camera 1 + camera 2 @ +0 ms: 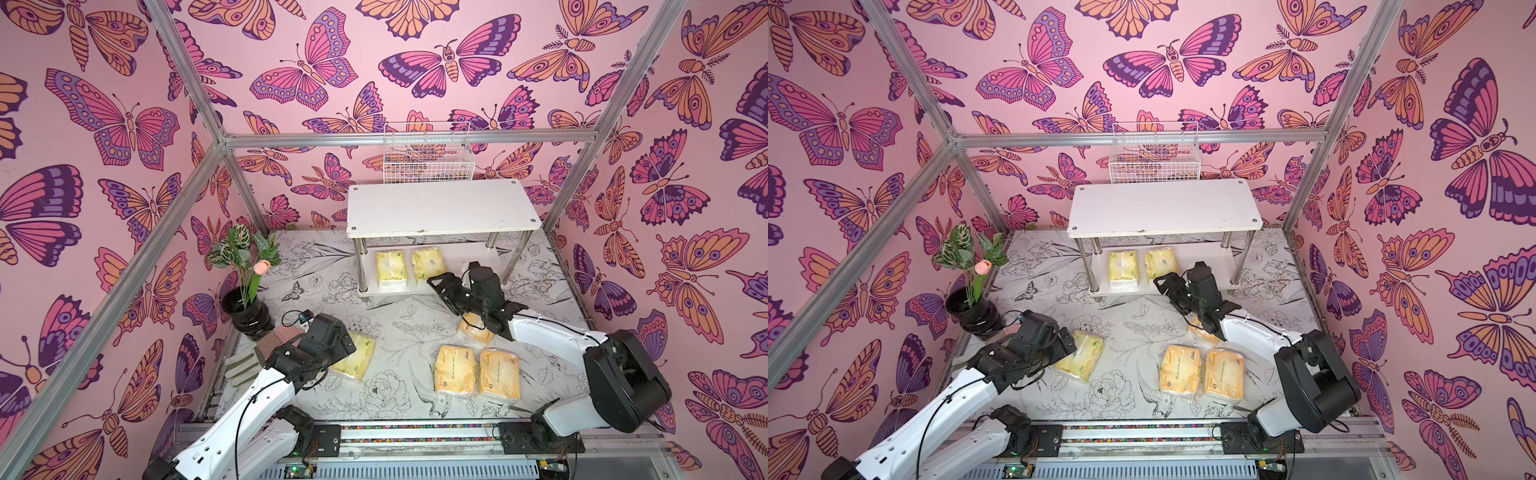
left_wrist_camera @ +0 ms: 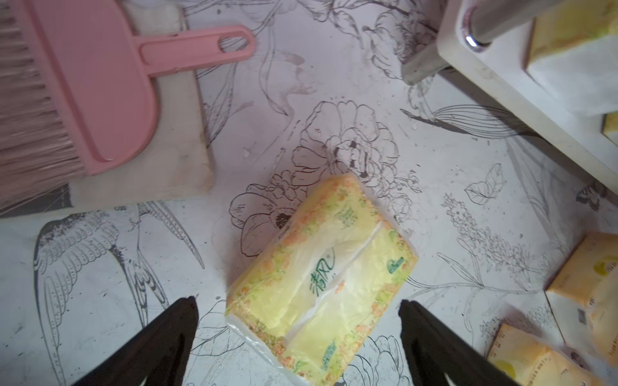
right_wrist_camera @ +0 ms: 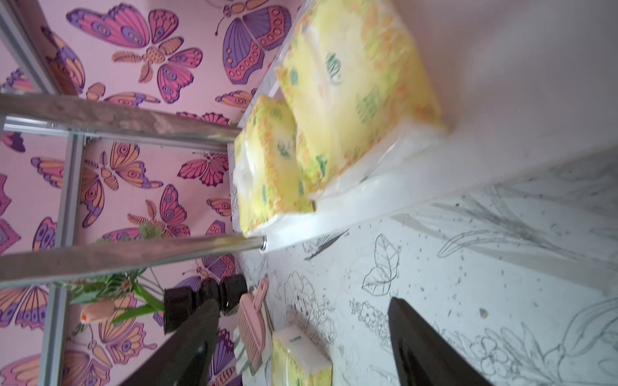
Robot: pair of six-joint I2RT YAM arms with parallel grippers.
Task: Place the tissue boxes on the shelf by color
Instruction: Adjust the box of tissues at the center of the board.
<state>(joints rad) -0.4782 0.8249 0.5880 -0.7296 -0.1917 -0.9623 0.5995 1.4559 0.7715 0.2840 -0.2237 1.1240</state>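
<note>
The shelf [image 1: 440, 208] had 2 pale yellow packs [image 1: 391, 268] side by side on its lower board. The right tool [image 3: 302, 300] hung just in front of that board, spread wide and holding nothing. Further out from the shelf, the left tool [image 2: 297, 300] hovered wide over the 3rd pale pack [image 2: 321, 277] on the counter [image 1: 399, 328]. 3 orange packs [image 1: 455, 370] lay there too, 1 partly hidden, maybe tilted. The step looked like picking up the pink brush beside that pack. Next, the left tool would need to move over to the brush, drop and pinch it.
</note>
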